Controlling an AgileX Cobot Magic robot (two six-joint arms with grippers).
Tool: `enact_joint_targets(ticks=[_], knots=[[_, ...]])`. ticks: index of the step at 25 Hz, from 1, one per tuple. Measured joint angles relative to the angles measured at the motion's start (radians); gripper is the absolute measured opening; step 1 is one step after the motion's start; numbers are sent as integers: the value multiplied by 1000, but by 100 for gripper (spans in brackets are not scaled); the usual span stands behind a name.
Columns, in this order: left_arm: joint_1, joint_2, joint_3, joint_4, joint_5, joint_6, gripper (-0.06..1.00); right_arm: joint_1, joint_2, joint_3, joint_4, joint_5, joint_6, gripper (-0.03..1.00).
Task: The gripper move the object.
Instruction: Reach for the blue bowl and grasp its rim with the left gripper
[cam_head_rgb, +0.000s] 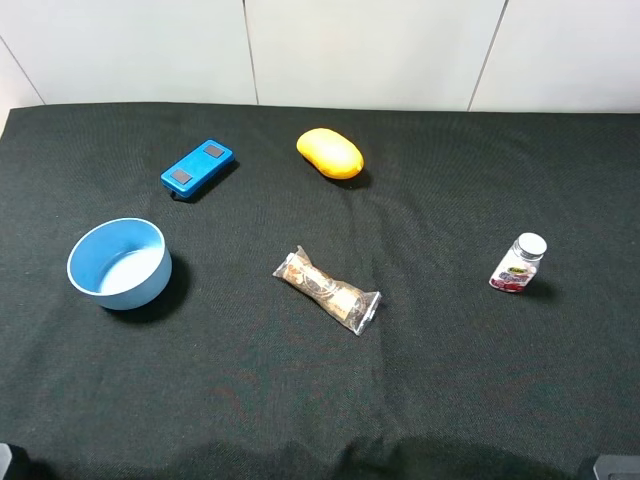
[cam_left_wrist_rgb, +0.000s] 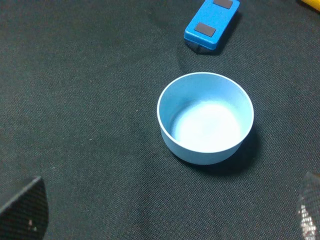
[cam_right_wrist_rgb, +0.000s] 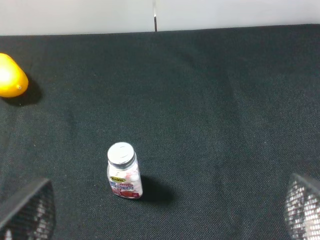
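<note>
The round light blue bowl (cam_head_rgb: 119, 264) stands upright and empty on the black cloth at the left. It also shows in the left wrist view (cam_left_wrist_rgb: 205, 118). My left gripper (cam_left_wrist_rgb: 169, 212) is open, and its fingertips (cam_left_wrist_rgb: 26, 209) show wide apart at the frame's corners, short of the bowl and not touching it. My right gripper (cam_right_wrist_rgb: 167, 212) is open too, with its fingers (cam_right_wrist_rgb: 30, 212) wide apart short of a small bottle. In the exterior high view only slivers of the arms show at the front corners, the left arm (cam_head_rgb: 5, 460) and the right arm (cam_head_rgb: 615, 467).
A flat blue device with two grey squares (cam_head_rgb: 197, 167) lies behind the bowl, also in the left wrist view (cam_left_wrist_rgb: 212, 24). A yellow mango (cam_head_rgb: 330, 153) lies at the back middle, a wrapped snack (cam_head_rgb: 328, 290) in the centre, and a small white-capped bottle (cam_head_rgb: 519, 263) stands at the right.
</note>
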Motion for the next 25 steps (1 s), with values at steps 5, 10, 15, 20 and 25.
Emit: enact_joint_targets(ticks=[5, 10, 15, 20, 25], knots=[[0, 0, 0, 0, 0, 0, 100, 0, 0, 0, 0, 0, 0, 69], [0, 0, 0, 0, 0, 0, 100, 0, 0, 0, 0, 0, 0, 69], [0, 0, 0, 0, 0, 0, 100, 0, 0, 0, 0, 0, 0, 69], [0, 0, 0, 0, 0, 0, 100, 0, 0, 0, 0, 0, 0, 69], [0, 0, 0, 0, 0, 0, 100, 0, 0, 0, 0, 0, 0, 69]])
